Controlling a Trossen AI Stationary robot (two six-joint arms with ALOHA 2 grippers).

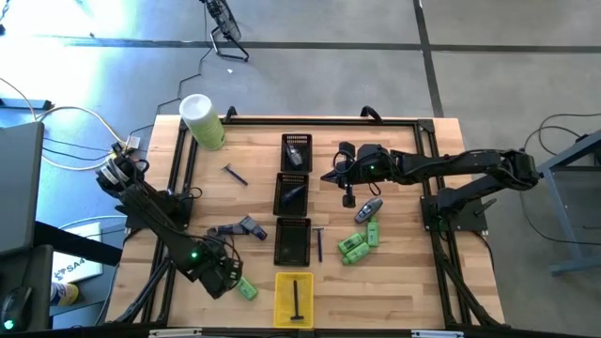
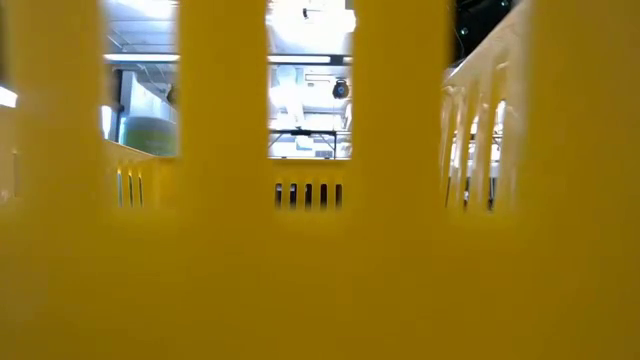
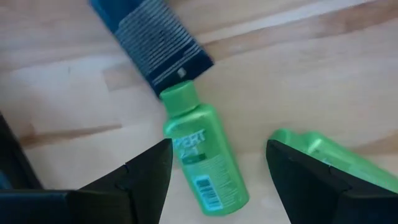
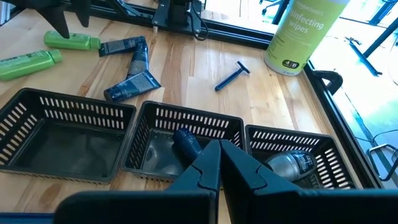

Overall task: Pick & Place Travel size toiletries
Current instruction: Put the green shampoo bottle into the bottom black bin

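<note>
From above, the left gripper [image 1: 228,278] hovers over green bottles [image 1: 246,288] beside the yellow tray [image 1: 294,299]; the right gripper [image 1: 340,174] waits near the black baskets [image 1: 292,195]. Left wrist: fingers spread wide, one green bottle [image 3: 198,153] lying between them, so drop straight, centred on it. Right wrist: fingers pressed together, empty

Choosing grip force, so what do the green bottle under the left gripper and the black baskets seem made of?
The green bottle looks like glossy, probably squeezable plastic: smooth sheen, moulded cap, printed label. The black baskets look like rigid moulded plastic with a matte finish, judging by their thin, even slats. The left gripper hangs open above the bottle.
</note>
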